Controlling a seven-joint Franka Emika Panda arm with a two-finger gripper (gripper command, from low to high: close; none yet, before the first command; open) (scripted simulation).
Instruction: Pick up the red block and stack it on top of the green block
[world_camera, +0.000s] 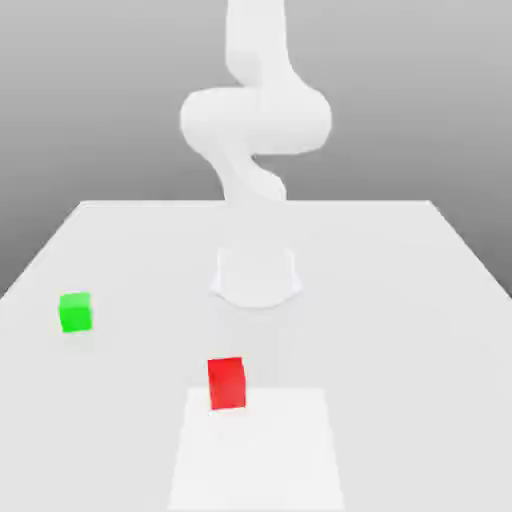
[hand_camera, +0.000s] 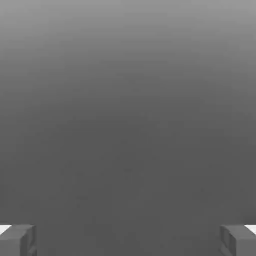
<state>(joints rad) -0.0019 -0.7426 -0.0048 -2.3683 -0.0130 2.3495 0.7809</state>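
The job was at its opening step, reaching for the red block, with no grasp made. The small matte bright-red cube (world_camera: 227, 384) sat on the pale, smooth tabletop (world_camera: 400, 330), at the far edge of a brighter white rectangular patch (world_camera: 257, 450), a little to the exterior view's left of the white, rounded robot arm's base (world_camera: 256, 275). The small matte bright-green cube (world_camera: 76, 313) rested well apart from it, toward the exterior view's left and farther from that camera. Nothing was stacked on it.

The grey, blocky fingers (hand_camera: 27, 241) stood wide apart in the hand view, with nothing between them. The white, smooth-shelled arm (world_camera: 255, 120) rose above its base.

The next move called for bringing the hand over the red cube, turning the fingers to match two opposite faces, and lowering them around it before closing. Coming down off-centre could have nudged or tipped it. Only after a firm grip and a clear lift would the carry to the green cube have made sense, ending in a level, centred release.
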